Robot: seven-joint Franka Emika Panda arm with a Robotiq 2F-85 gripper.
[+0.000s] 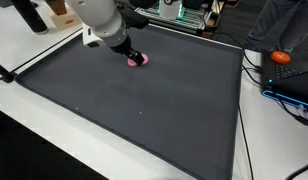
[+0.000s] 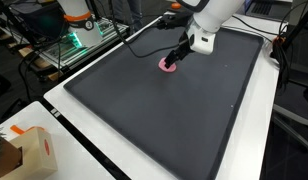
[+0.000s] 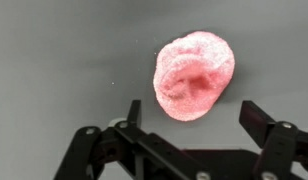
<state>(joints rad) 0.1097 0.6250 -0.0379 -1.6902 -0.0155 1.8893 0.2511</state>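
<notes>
Wrist view, nearest first: the gripper [image 3: 192, 108] had its two fingers spread wide and nothing clamped between them. The pink object [image 3: 194, 72], crumpled, with a hollow in its middle, possibly a soft cloth or sponge, lay on the dark mat [image 3: 54, 60] just beyond the fingertips, roughly in line with the gap. Whether either tip touched it could not be told from this angle.

In both exterior views the gripper [image 1: 134, 55] [image 2: 176, 58] stood low over the pink object [image 1: 140, 60] [image 2: 169, 66], which sat on the mat's far half. The wrist and fingers covered part of it, and only a small pink patch showed.

Containers: a cardboard box [image 2: 29, 150] stood off the mat on the white table [image 2: 94, 135] in an exterior view. It was cut by the frame edge and its inside was not visible.

Farthest: an orange thing [image 1: 282, 57] lay beside cables past the mat, too small to identify.
</notes>
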